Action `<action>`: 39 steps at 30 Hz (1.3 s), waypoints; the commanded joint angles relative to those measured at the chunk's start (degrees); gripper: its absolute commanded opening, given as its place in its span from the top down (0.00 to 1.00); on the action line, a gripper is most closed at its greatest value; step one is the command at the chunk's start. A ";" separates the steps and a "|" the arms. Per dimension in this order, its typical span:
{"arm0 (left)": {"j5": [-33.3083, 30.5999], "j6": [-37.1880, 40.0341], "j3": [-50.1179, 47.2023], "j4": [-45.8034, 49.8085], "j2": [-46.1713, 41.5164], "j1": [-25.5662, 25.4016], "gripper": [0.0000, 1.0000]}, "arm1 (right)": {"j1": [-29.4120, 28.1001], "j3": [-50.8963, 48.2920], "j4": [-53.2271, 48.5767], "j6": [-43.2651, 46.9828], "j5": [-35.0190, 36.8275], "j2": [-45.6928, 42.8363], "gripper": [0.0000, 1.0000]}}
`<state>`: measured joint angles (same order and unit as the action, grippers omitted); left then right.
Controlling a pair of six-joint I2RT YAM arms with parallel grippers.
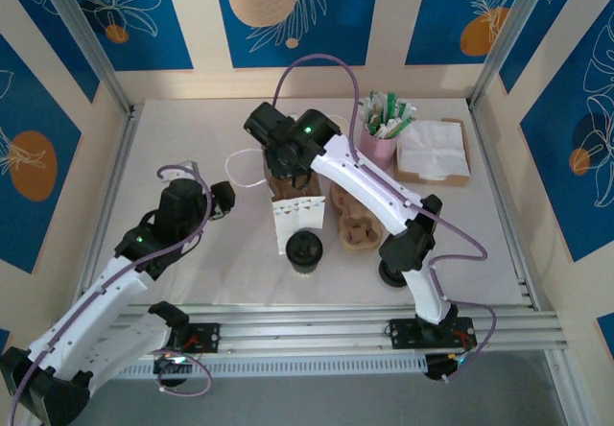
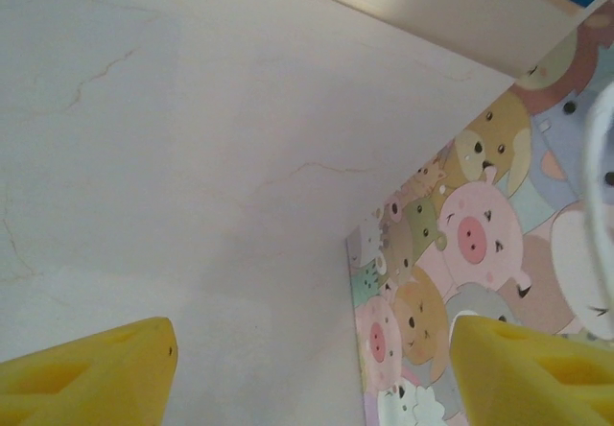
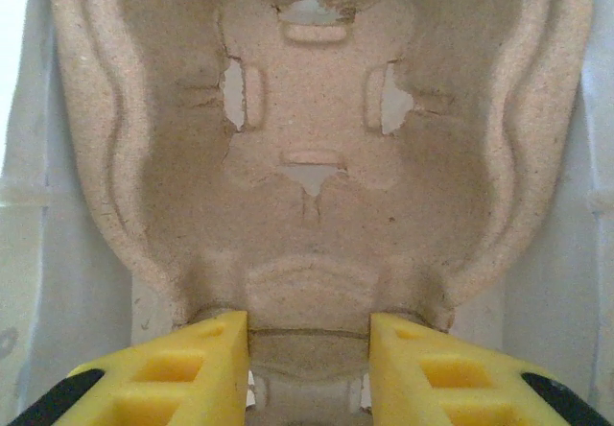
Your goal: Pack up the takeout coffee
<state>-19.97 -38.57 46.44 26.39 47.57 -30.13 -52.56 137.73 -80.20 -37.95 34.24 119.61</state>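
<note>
A takeout coffee (image 1: 305, 249) with a round black lid stands upright on the table, just in front of a white paper bag (image 1: 299, 218). The bag's side carries a cartoon-pig print (image 2: 460, 253). My right gripper (image 1: 286, 169) reaches down into the bag's mouth. It is shut (image 3: 309, 335) on the narrow middle of a brown pulp cup carrier (image 3: 312, 167), with the bag's white walls on both sides. My left gripper (image 1: 224, 201) hovers left of the bag, apart from it. It stands open (image 2: 312, 342), with bare table between its yellow fingers (image 2: 115, 368).
A second pulp carrier (image 1: 357, 224) lies right of the bag, under the right arm. At the back right stand a pink cup of straws and sticks (image 1: 384, 136) and a tray of napkins (image 1: 434, 153). The bag's white handle (image 1: 240, 169) loops out to the left.
</note>
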 commanded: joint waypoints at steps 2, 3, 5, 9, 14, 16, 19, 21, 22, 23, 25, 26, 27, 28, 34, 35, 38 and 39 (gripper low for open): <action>-0.68 0.86 3.16 2.60 -0.76 0.73 0.24 | 0.71 -1.49 -0.79 0.16 -2.19 1.50 0.64; -1.16 0.99 3.39 2.86 -1.10 0.84 0.24 | 0.70 -1.67 -0.79 0.24 -2.27 1.50 0.64; -1.01 1.99 3.92 2.53 -1.77 1.18 0.22 | 0.70 -1.85 -0.96 0.16 -2.38 1.50 0.64; 1.13 4.95 9.49 5.21 -0.45 2.97 0.19 | 0.54 -1.85 -0.74 0.41 -1.88 0.96 0.64; 4.96 9.22 16.05 7.44 3.63 8.32 0.18 | 0.61 -2.02 0.09 1.12 -2.66 0.29 0.64; 8.33 10.20 18.27 7.10 5.22 10.20 0.18 | 0.74 -2.28 -0.02 1.21 -3.02 0.51 0.64; 12.20 11.13 21.46 7.09 8.17 11.45 0.18 | 1.26 -3.13 -0.17 1.22 -4.01 1.04 0.64; 15.26 11.61 22.80 6.71 9.81 11.90 0.18 | 1.66 -3.60 0.13 1.54 -5.39 1.52 0.64; 16.11 11.80 23.37 6.70 10.39 12.03 0.18 | 1.83 -3.45 0.07 1.74 -5.89 1.87 0.64; 17.05 11.99 24.04 6.74 11.14 12.14 0.18 | 1.98 -3.26 0.05 1.87 -6.31 2.30 0.64; 17.92 12.48 25.02 7.07 12.13 12.28 0.18 | 2.27 -3.00 -0.28 1.96 -6.72 2.97 0.64; 18.07 12.46 25.20 7.09 12.37 12.32 0.18 | 2.26 -3.14 -0.26 1.92 -6.73 3.16 0.64; 18.63 12.55 25.11 6.94 12.58 12.36 0.18 | 2.40 -3.45 -0.05 1.99 -7.02 3.23 0.64; 18.98 12.51 24.90 6.83 12.63 12.33 0.18 | 2.58 -3.64 0.26 2.01 -7.32 3.30 0.64; 21.10 12.10 22.70 6.19 12.39 12.33 0.18 | 2.99 -3.23 0.96 2.42 -6.87 3.44 0.62; 21.27 12.32 22.56 6.58 12.29 12.37 0.18 | 3.03 -2.96 1.09 2.62 -6.69 3.43 0.62; 21.20 13.43 22.76 8.59 11.78 12.36 0.18 | 3.03 -2.82 2.08 3.20 -6.12 3.18 0.61; 21.20 13.74 22.74 9.06 11.43 12.38 0.18 | 2.99 -2.82 2.50 3.48 -6.03 3.04 0.60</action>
<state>-0.19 -26.92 69.36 33.08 60.42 -18.48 -49.84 134.39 -78.81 -35.68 28.45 122.83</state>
